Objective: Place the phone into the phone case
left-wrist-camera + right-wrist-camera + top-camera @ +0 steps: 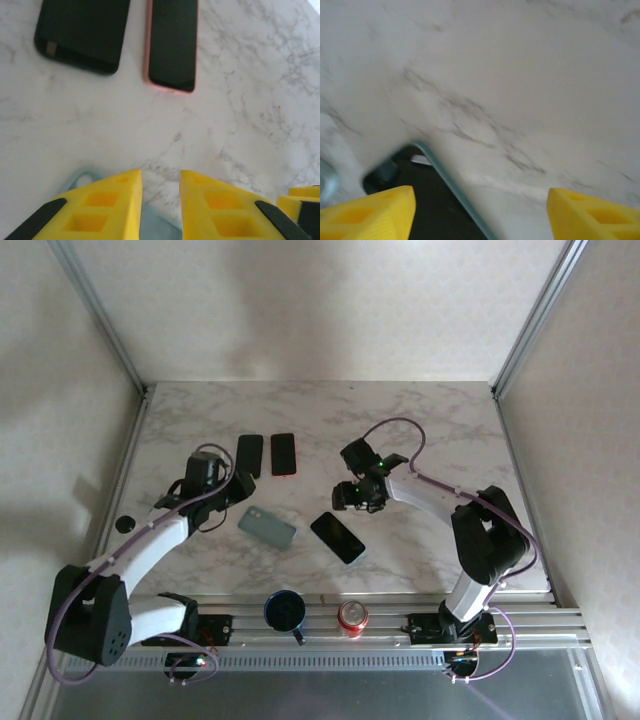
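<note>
Both grippers parted above a marble table (pixel 430 430), phone and case lying apart.
The left gripper (pixel 232 492) (pixel 160 180) has its jaws open by a narrow gap, over the far-left end of the grey-green case (pixel 267 527) (pixel 152 222), which lies back up near the middle. The right gripper (pixel 352 498) (pixel 481 200) stands wide, holding nothing, just beyond the far corner of the teal-rimmed phone (pixel 338 537) (pixel 425 210), dark screen up, right of the case. 2 more phones (pixel 266 454) lie side by side farther back.
</note>
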